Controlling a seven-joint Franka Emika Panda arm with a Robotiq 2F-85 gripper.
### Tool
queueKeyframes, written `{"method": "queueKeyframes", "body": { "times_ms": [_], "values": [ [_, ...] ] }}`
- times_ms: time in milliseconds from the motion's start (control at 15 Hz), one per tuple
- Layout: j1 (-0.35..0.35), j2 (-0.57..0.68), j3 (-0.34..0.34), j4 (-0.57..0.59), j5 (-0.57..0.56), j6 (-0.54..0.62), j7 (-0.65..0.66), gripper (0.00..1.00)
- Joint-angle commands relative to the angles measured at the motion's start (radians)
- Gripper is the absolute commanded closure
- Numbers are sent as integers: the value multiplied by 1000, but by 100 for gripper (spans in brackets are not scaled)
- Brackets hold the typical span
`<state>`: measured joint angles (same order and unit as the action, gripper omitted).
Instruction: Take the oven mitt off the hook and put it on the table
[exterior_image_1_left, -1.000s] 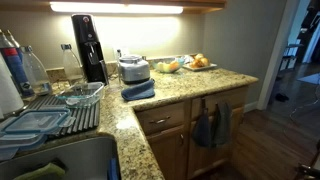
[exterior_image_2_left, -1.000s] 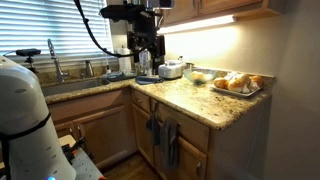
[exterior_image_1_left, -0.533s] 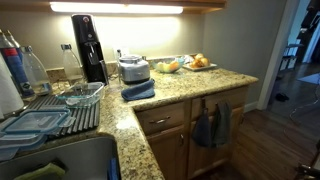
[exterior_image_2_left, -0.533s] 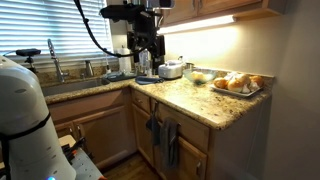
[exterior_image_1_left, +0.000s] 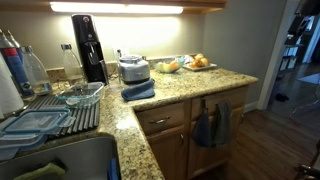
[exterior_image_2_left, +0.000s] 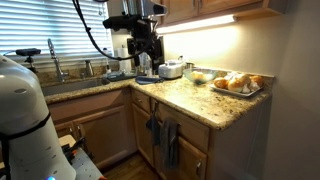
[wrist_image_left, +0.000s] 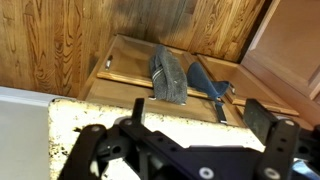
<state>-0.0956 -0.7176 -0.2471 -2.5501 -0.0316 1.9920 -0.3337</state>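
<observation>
The oven mitt (exterior_image_1_left: 203, 130), small and blue-grey, hangs on the cabinet front under the table's (exterior_image_1_left: 216, 80) edge, next to a longer grey cloth (exterior_image_1_left: 223, 122). Both show in both exterior views, with the mitt (exterior_image_2_left: 153, 134) left of the cloth (exterior_image_2_left: 169, 143) here. In the wrist view the mitt (wrist_image_left: 208, 78) hangs right of the cloth (wrist_image_left: 168, 74), below the granite table edge (wrist_image_left: 68, 122). My gripper (exterior_image_2_left: 146, 56) hangs high over the table (exterior_image_2_left: 192, 101), well away from the mitt. Its fingers (wrist_image_left: 200, 125) are spread wide and empty.
A folded blue towel (exterior_image_1_left: 138, 90) lies on the counter near a small appliance (exterior_image_1_left: 132, 68). A tray of bread and fruit (exterior_image_2_left: 238, 84) sits near the corner. A dish rack (exterior_image_1_left: 60, 110), a sink and bottles (exterior_image_1_left: 20, 65) are at one end.
The arm has shifted slightly, and the gripper sits a little lower than before. The mitt and the cloth have not moved.
</observation>
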Motion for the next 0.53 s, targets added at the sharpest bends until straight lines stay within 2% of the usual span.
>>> {"method": "queueKeyframes", "body": {
  "times_ms": [0, 467],
  "values": [
    [2, 33, 69, -74, -9, 119, 86, 0],
    [55, 147, 176, -168, 3, 300, 152, 0]
  ]
}}
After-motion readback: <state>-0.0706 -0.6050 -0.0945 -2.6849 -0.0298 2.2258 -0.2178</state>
